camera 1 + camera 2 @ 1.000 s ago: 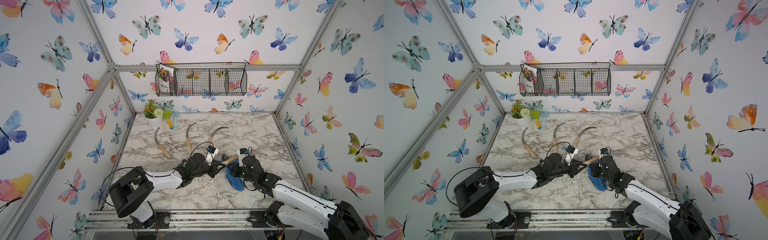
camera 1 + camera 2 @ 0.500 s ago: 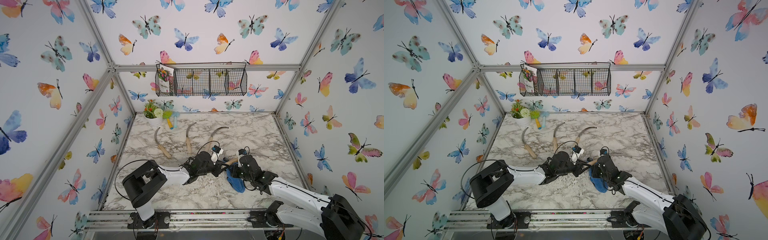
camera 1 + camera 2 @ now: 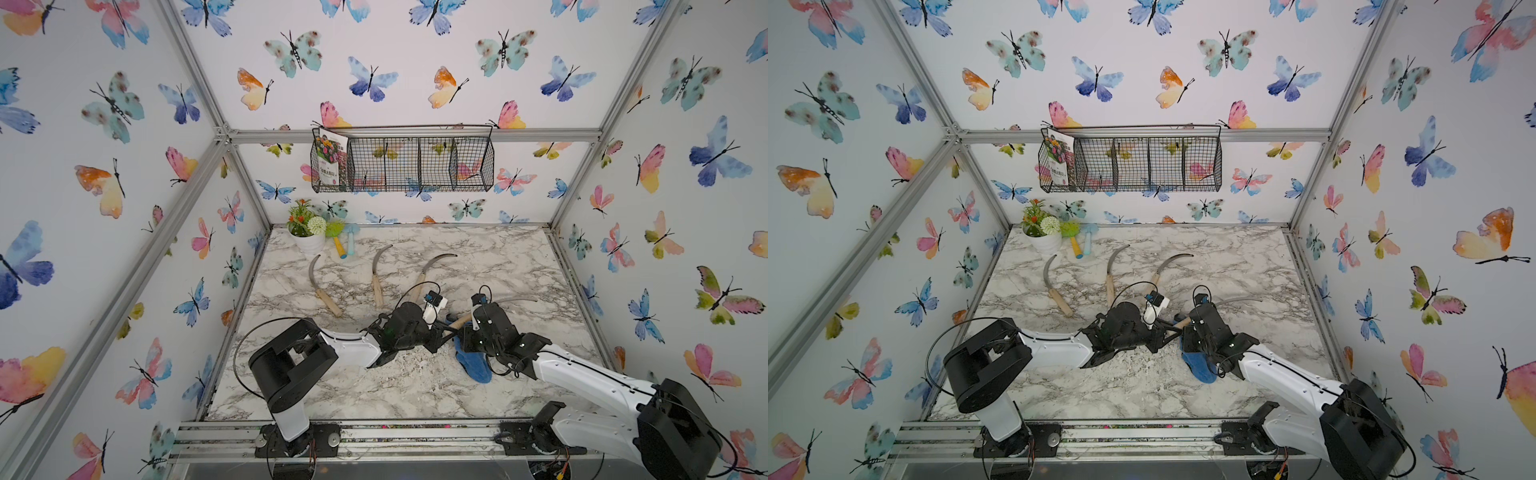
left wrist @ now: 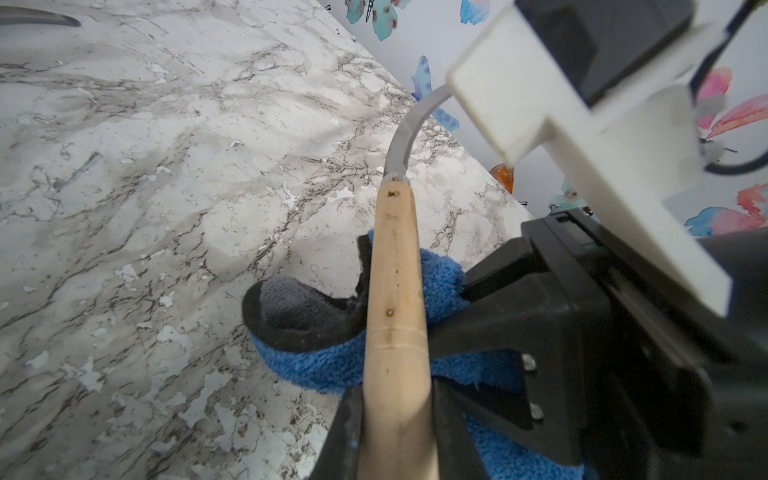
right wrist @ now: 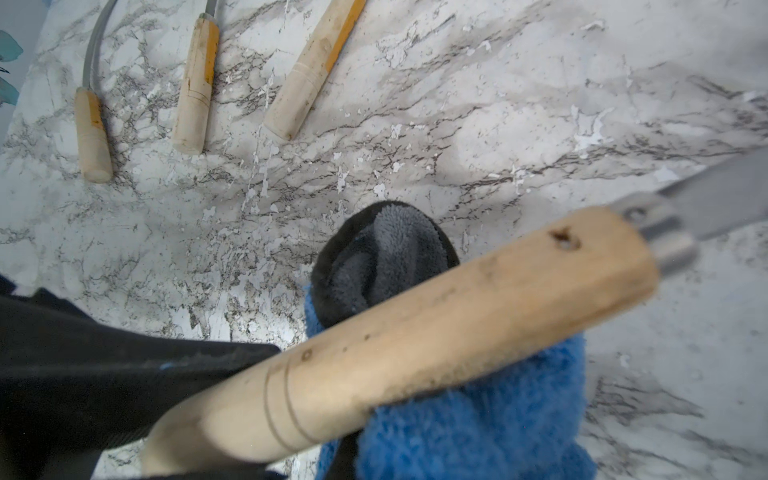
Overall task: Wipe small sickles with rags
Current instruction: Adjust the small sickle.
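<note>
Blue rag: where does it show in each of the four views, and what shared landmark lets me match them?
Top view: blue rag just right of centre, below the held sickle.
Top view: same spot, below that sickle.
Left wrist: rag under the sickle's handle.
Right wrist: rag under the handle.
Shared landmark: that pale wooden handle crossing the rag.

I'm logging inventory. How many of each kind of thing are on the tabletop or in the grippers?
Sickles: 4
Blue rag: 1
Toy tools: 2
Flower pot: 1
Total: 8
</note>
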Available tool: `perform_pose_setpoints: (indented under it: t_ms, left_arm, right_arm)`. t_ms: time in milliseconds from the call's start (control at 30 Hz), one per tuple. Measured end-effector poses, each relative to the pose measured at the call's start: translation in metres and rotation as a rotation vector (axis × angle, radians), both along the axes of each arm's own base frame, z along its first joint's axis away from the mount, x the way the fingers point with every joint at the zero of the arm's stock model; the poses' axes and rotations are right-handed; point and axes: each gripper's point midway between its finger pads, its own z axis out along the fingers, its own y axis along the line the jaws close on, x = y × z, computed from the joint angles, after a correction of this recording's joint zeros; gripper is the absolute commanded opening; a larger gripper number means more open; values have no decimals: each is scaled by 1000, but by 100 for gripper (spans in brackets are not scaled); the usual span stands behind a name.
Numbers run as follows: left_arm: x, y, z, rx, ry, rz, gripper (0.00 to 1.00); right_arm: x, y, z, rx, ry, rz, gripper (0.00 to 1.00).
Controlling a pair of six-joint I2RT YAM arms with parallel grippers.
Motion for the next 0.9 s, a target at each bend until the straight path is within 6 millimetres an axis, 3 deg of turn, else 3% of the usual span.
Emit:
perform_pose_setpoints:
  t_ms: [900]
  left_arm:
    - [1, -3, -25, 114, 51, -2, 0]
  right_arm:
    - [4, 4, -11, -126, 34, 104, 1]
